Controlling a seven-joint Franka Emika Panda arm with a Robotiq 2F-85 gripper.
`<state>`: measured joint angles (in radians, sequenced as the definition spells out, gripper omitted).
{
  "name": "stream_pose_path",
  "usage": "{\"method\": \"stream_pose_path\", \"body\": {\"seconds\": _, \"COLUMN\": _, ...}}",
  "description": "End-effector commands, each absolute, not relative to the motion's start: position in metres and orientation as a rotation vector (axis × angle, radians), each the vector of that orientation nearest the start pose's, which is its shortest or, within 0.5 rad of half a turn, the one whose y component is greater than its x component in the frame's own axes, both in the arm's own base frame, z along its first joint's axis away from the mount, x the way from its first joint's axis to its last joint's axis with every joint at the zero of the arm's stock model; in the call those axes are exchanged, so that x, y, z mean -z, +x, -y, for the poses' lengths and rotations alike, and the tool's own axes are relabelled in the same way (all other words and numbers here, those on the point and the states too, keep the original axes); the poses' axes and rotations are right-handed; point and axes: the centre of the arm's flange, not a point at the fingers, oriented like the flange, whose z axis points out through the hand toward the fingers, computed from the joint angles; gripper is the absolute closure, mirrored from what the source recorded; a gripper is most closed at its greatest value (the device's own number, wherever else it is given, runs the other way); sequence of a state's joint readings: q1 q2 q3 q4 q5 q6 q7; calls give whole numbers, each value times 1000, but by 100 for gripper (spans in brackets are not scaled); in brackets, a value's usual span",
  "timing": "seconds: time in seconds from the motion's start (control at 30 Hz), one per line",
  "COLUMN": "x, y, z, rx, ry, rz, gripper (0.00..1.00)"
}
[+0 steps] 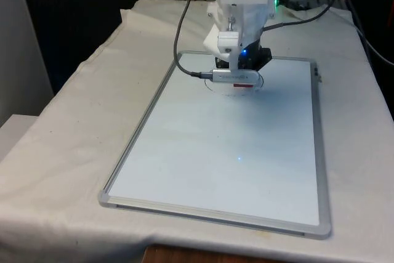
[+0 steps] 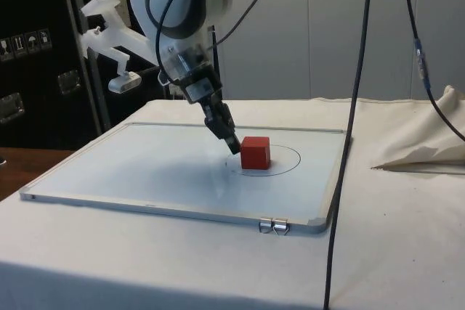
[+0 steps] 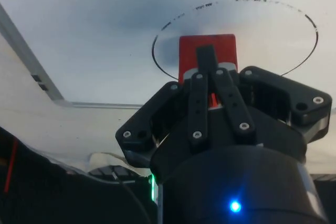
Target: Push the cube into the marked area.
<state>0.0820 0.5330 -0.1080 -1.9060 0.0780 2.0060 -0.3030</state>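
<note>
**At the circle's edge: push nearly done**

On the white board (image 2: 145, 172), your black gripper (image 2: 231, 141), fingers closed together on nothing, touches the small red cube (image 2: 256, 152), already inside the drawn black circle (image 2: 290, 157). Next, judge whether one more short nudge centres it.

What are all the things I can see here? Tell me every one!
cube: one, red, on the whiteboard, inside the drawn circle near its edge on the gripper's side.
circle: one, thin dark line drawn on the whiteboard, around the cube.
whiteboard: one, white with a silver frame, lying flat on the cloth.
cloth: one, white, covering the table.
cables: a few, dark, hanging down at the side.
arm: one, white, leaning over the whiteboard.
gripper: one, black, fingers together, tip at the cube's side.
</note>
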Motion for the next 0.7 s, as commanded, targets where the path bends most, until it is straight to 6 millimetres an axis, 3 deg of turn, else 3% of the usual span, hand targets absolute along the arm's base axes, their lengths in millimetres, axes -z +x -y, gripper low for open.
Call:
{"method": "stream_pose_path", "body": {"seconds": 0.0, "x": -192, "y": 581, "z": 7, "rx": -635, "ry": -2984, "rz": 349, "gripper": 100}}
{"method": "stream_pose_path", "body": {"seconds": 0.67, "x": -227, "y": 611, "z": -2, "rx": -518, "ry": -3007, "rz": 378, "gripper": 100}}
